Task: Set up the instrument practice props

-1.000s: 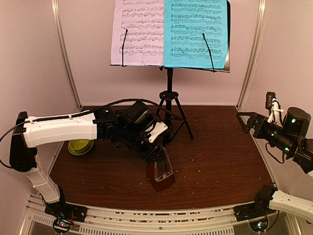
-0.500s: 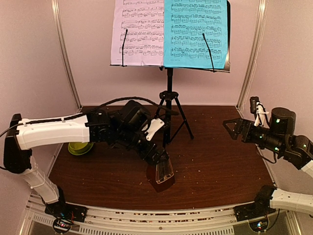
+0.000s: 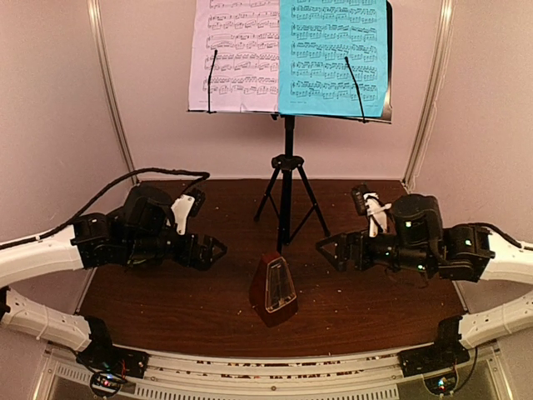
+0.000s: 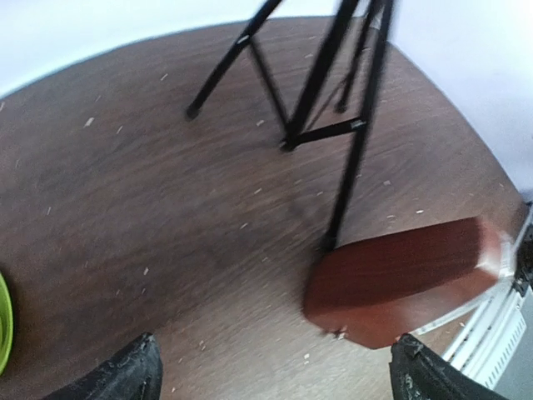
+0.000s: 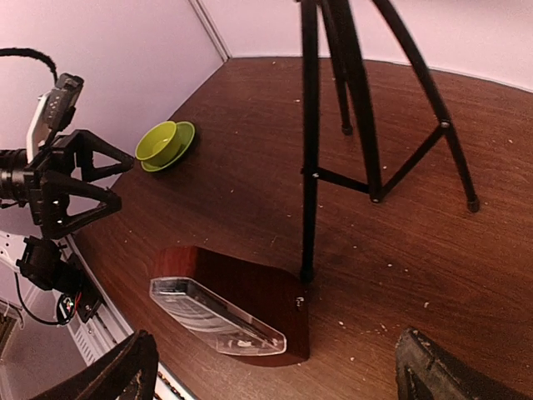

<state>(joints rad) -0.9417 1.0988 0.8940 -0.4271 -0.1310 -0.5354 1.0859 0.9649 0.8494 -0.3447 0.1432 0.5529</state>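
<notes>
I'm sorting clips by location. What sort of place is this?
Likely a robot test booth: plain pale walls and metal rails enclose a wooden table, with two robot arms bolted at its near edge.

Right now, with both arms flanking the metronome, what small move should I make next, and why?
Probably move the right gripper in a little, toward the metronome. The metronome stands upright before the music stand, untouched by it or the left gripper, both open; the white sheet and cyan sheet already sit on the stand. The metronome still needs handling by the right gripper.
</notes>
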